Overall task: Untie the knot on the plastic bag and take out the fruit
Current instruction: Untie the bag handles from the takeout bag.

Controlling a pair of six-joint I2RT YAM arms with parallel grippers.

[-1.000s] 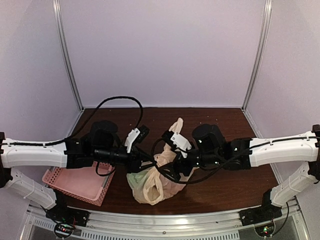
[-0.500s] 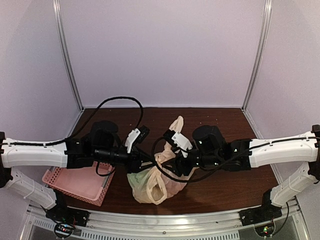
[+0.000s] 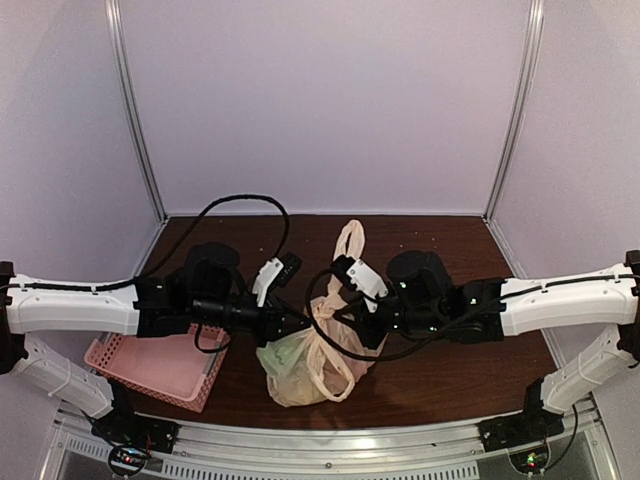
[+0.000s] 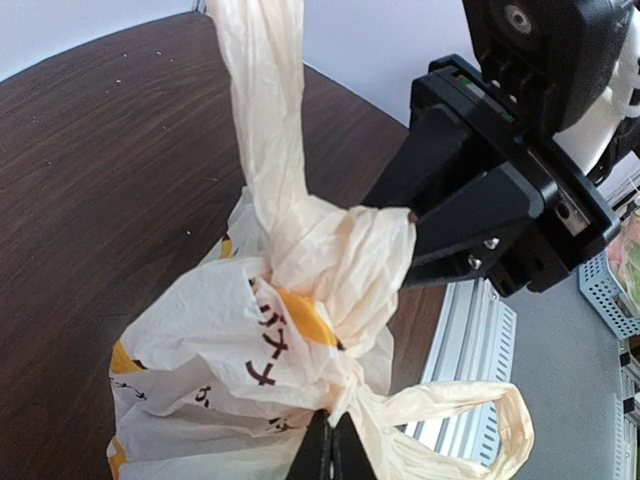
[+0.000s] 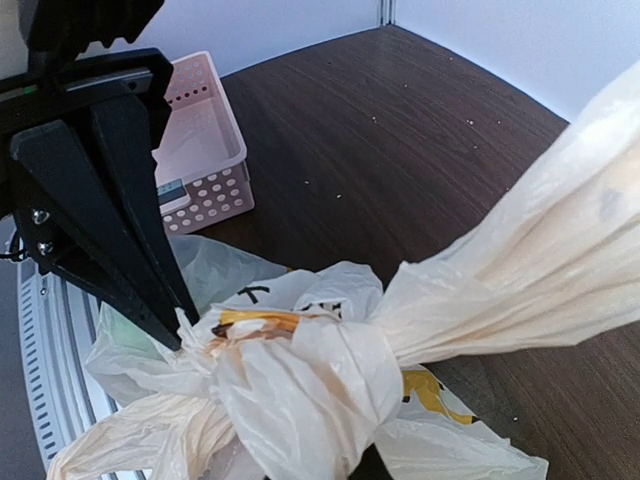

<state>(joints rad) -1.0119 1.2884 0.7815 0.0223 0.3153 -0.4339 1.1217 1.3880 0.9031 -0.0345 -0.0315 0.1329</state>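
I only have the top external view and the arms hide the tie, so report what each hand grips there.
Observer: In the left wrist view the left hand is shut, pinching plastic bag film just below the knot.
Operator: Now the right hand.
Observer: The right hand is closing on the knot's lump from the opposite side, jaws not yet shut.
Operator: Report the knot's state.
Observer: Both wrist views show a tight wad, the tail and a handle loop running out of it.
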